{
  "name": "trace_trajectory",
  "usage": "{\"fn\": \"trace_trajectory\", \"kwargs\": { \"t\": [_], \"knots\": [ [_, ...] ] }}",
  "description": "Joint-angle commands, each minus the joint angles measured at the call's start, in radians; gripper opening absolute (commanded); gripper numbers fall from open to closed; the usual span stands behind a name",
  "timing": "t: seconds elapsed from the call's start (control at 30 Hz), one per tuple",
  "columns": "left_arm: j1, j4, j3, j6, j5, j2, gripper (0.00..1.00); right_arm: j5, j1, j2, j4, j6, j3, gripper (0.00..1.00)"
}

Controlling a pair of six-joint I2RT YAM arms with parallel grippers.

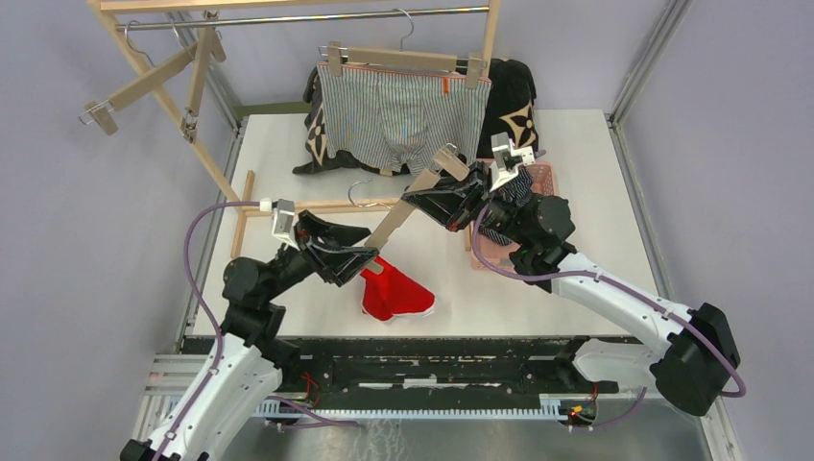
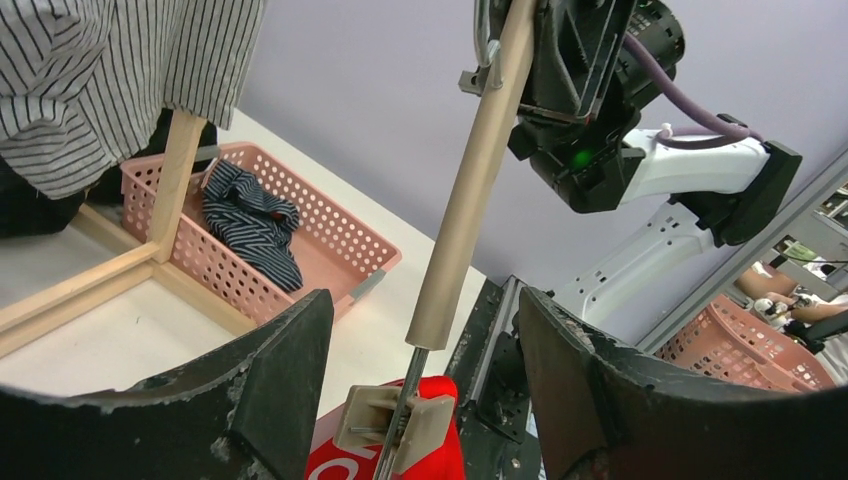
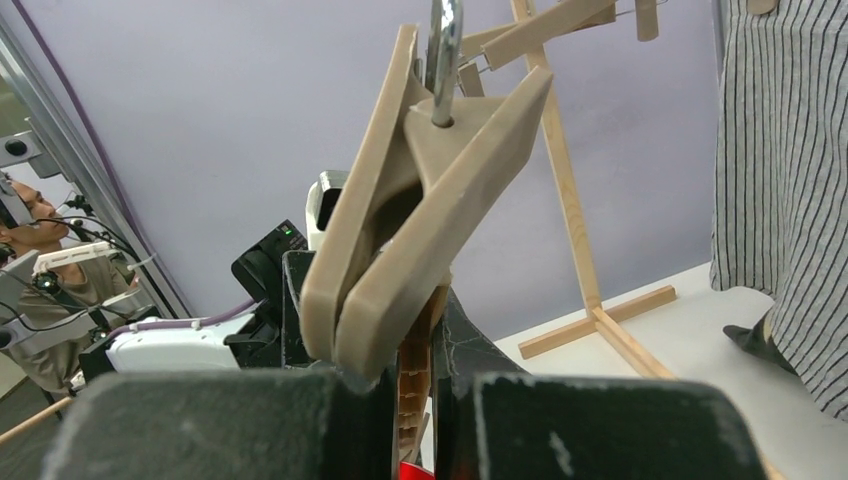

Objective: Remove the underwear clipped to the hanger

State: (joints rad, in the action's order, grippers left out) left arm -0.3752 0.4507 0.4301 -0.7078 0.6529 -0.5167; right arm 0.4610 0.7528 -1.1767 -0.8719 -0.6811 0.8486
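Note:
Red underwear [image 1: 395,294] hangs above the table, one corner reaching up to a tan clip [image 2: 395,425] at the low end of a wooden hanger [image 1: 403,216]. That clip still grips the cloth. My left gripper [image 1: 353,261] is open, its jaws wide on either side of the clip [image 2: 420,335]. My right gripper [image 1: 437,200] is shut on the hanger's upper part [image 3: 418,385] and holds it slanted above the table. Pinstriped underwear [image 1: 398,110] hangs clipped to a hanger on the rack. Navy striped underwear [image 2: 250,225] lies in the pink basket [image 2: 330,245].
The wooden rack [image 1: 206,144] stands at the back left, its base rail [image 1: 298,205] on the table, with an empty clip hanger [image 1: 144,82] on it. A black floral cushion [image 1: 514,101] sits behind the pinstriped pair. My right arm covers most of the pink basket [image 1: 544,178].

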Motion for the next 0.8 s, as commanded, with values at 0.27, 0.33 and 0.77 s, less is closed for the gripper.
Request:
{"fn": "trace_trajectory", "kwargs": {
  "t": [0.27,0.33,0.77],
  "knots": [
    [0.003,-0.016,0.028,0.074,-0.027,-0.059,0.74,-0.07,0.004,-0.005,-0.006,0.105,0.12,0.01],
    [0.003,-0.02,0.029,0.084,-0.027,-0.071,0.74,-0.082,0.003,-0.011,0.004,0.12,0.134,0.01],
    [0.002,0.073,0.017,0.098,-0.032,-0.085,0.5,-0.086,0.004,-0.038,0.016,0.122,0.128,0.01]
  ]
}}
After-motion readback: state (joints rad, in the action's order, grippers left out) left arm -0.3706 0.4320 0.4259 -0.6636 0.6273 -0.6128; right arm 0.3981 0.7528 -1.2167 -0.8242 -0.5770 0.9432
